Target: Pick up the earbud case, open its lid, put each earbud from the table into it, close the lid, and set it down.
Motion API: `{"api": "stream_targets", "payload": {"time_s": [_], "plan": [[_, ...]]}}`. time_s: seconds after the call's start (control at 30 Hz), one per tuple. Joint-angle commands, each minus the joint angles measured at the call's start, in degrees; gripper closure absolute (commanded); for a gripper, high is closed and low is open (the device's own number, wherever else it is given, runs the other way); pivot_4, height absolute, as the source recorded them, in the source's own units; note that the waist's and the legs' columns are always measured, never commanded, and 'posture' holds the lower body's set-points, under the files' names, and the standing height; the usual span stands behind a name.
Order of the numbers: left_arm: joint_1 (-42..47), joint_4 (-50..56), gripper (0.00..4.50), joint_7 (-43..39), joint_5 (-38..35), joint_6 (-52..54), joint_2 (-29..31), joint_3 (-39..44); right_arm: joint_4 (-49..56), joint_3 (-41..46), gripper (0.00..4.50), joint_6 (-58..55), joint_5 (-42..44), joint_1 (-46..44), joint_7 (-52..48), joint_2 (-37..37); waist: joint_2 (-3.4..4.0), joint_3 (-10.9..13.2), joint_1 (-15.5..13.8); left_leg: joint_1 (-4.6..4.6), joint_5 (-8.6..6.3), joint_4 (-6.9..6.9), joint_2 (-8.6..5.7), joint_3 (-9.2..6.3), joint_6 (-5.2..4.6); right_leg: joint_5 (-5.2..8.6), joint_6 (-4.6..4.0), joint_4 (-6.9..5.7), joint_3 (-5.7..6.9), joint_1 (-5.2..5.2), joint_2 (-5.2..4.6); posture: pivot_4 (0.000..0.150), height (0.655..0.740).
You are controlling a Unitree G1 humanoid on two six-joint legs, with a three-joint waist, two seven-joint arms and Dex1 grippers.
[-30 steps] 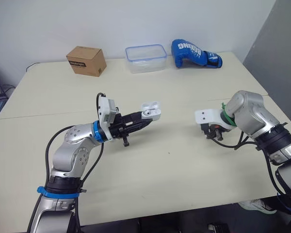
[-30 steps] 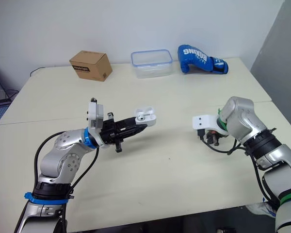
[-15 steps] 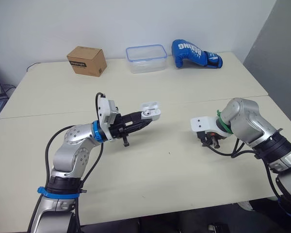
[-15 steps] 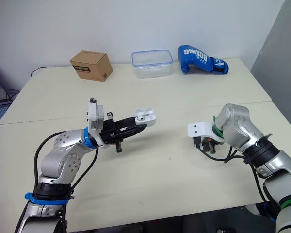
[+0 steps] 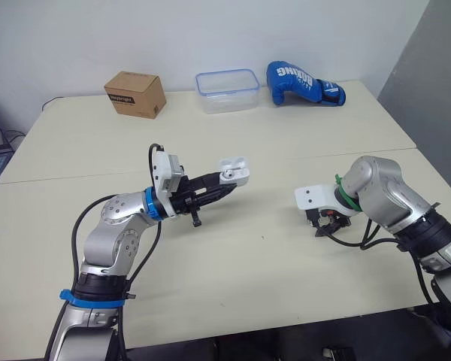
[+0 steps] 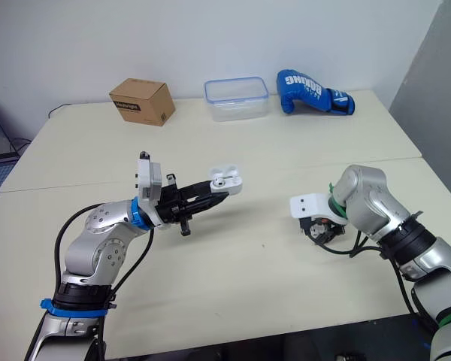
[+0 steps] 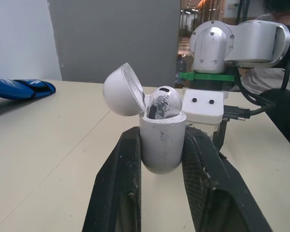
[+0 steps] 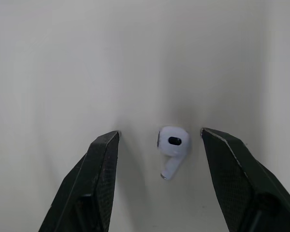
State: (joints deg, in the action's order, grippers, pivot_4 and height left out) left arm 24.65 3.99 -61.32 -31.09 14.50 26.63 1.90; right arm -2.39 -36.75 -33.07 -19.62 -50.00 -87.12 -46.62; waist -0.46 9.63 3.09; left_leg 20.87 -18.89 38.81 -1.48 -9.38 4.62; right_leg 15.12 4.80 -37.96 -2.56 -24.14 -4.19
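Two grippers show over the beige table [image 5: 248, 256] in the head camera's views. The left gripper [image 5: 224, 180] is clamped on the white earbud case [image 5: 234, 171] and holds it off the tabletop with its lid [image 5: 227, 162] swung open. Well to the robot's right of the case, the right gripper [image 5: 325, 223] points down close to the table beneath its white camera housing [image 5: 313, 197]. Far behind the case, along the table's back edge, stand a cardboard box [image 5: 135, 94], a clear plastic container [image 5: 226, 90] with a blue rim, and a blue boxing glove [image 5: 304, 83]; the box is to the case's left, the container almost straight behind it, and the glove to its right.

From the left wrist, the case stands upright with the two black fingers [image 7: 118, 183] pressed against its sides. The lid tips back on its hinge. One seated earbud [image 7: 163, 100] sits in the case, its rounded head standing above the rim. Beyond the case the right arm's silver wrist [image 7: 232, 41] hangs over the table.

From the right wrist, the right gripper's two black fingers [image 8: 99, 179] are spread wide apart. The loose earbud [image 8: 173, 145] lies on the table between them, nearer one finger and touching neither.
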Motion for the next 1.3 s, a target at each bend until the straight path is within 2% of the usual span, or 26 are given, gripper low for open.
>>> {"api": "stream_targets", "payload": {"time_s": [0.03,0.33,0.43,0.87,0.97,1.07,1.1,1.3], "plan": [[0.8,0.8,3.7,0.1,-0.1,-1.0,-0.1,0.2,2.3,1.6,1.73,-0.5,-0.4,0.3,0.1,-0.8,0.0,0.0,0.0,0.0,0.0,0.0,0.0,0.0,0.0,0.0,0.0,0.0,0.0,0.0,0.0,0.15,0.74],[1.2,0.5,3.7,0.0,0.0,-1.0,-0.1,0.2,0.6,1.3,1.73,-0.6,-1.3,0.3,2.4,-0.2,0.0,0.0,0.0,0.0,0.0,0.0,0.0,0.0,0.0,0.0,0.0,0.01,0.0,0.01,0.0,0.15,0.74],[1.2,0.5,3.7,0.0,0.0,-1.0,0.0,0.3,0.1,1.2,2.28,-0.4,-1.6,0.1,2.7,-0.2,0.0,0.0,0.0,-0.01,0.0,0.01,-0.01,0.0,0.0,0.0,0.0,0.01,0.0,0.02,0.0,0.15,0.74],[1.2,0.5,3.7,0.0,0.1,-1.0,-0.1,0.2,-1.1,1.1,2.28,-0.2,-1.9,-0.2,3.2,0.1,-0.01,0.0,0.0,-0.02,0.0,0.02,-0.01,0.0,0.0,0.0,0.0,0.0,0.0,0.05,0.0,0.15,0.74],[1.3,0.5,3.7,0.0,0.2,-1.0,-0.1,0.2,-1.2,1.1,2.9,-0.2,-1.9,-0.3,3.3,0.3,-0.01,0.0,0.0,-0.03,0.0,0.02,0.0,0.0,0.0,0.0,0.0,0.0,0.01,0.05,0.0,0.15,0.74],[1.4,0.5,3.7,0.0,0.2,-1.0,-0.1,0.1,-1.3,1.1,3.95,-0.1,-1.9,-0.4,3.4,0.4,-0.01,0.0,0.0,-0.04,0.0,0.03,0.0,0.0,0.0,0.0,0.0,-0.01,0.0,0.05,0.0,0.15,0.74],[1.3,0.5,3.7,0.0,0.2,-1.0,-0.1,0.2,-1.3,1.1,4.14,0.0,-1.9,-0.4,3.4,0.4,-0.01,0.0,0.0,-0.04,0.0,0.03,0.0,0.0,0.0,0.0,0.0,-0.01,0.01,0.05,0.0,0.15,0.74],[1.1,0.7,3.7,0.5,0.3,-1.1,-0.3,0.3,-0.5,2.1,4.13,-1.5,-1.4,-0.3,3.3,0.3,-0.01,0.0,0.0,-0.04,0.0,0.03,0.0,0.0,0.0,0.0,0.0,-0.01,0.01,0.06,0.0,0.15,0.74]]}}
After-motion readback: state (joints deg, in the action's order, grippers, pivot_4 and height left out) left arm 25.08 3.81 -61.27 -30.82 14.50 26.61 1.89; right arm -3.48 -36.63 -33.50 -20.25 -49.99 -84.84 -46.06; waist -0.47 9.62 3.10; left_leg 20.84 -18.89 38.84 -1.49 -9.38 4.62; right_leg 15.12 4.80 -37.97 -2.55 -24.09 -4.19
